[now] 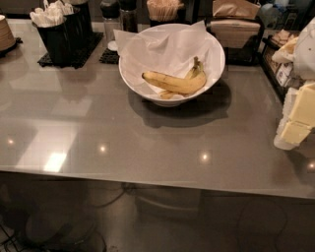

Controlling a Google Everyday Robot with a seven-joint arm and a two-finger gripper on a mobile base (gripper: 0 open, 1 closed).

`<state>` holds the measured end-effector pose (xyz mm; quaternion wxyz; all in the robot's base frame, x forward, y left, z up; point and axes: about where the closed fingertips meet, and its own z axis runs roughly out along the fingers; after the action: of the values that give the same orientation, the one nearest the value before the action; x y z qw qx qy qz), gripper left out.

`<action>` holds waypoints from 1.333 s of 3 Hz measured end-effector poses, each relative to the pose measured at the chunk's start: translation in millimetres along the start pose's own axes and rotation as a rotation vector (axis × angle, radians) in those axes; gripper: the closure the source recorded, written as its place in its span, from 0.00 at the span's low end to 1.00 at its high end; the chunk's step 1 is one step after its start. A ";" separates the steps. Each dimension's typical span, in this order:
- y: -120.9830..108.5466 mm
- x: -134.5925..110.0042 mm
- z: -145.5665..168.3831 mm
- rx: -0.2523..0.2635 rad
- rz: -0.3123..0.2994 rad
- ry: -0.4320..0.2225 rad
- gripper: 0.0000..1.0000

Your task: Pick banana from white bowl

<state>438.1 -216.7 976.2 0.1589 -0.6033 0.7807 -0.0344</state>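
The banana (pixel 174 82), long, yellow and brown-blotched with a dark stem at its right end, lies across the bottom of the white bowl (pixel 134 81). A crumpled white paper liner (pixel 157 47) lines the bowl. A second, paler banana (pixel 167 94) lies partly under it. The bowl stands at the back middle of the grey table (pixel 98 128). My gripper (pixel 297 120), white with yellowish pads, hangs at the right edge of the camera view. It is above the table, well to the right of the bowl, and holds nothing.
Black holders with white utensils (pixel 59 34) stand at the back left. Shakers (pixel 112 17) and a stirrer holder (pixel 163 10) stand behind the bowl. A napkin dispenser (pixel 236 32) and a rack of packets (pixel 280 47) are at the back right. The table's front edge (pixel 147 179) runs across the view.
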 end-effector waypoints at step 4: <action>-74.3 -118.2 22.9 -0.093 -0.075 -0.358 0.00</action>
<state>540.1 -120.9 997.2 0.2659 -0.6353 0.7176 0.1039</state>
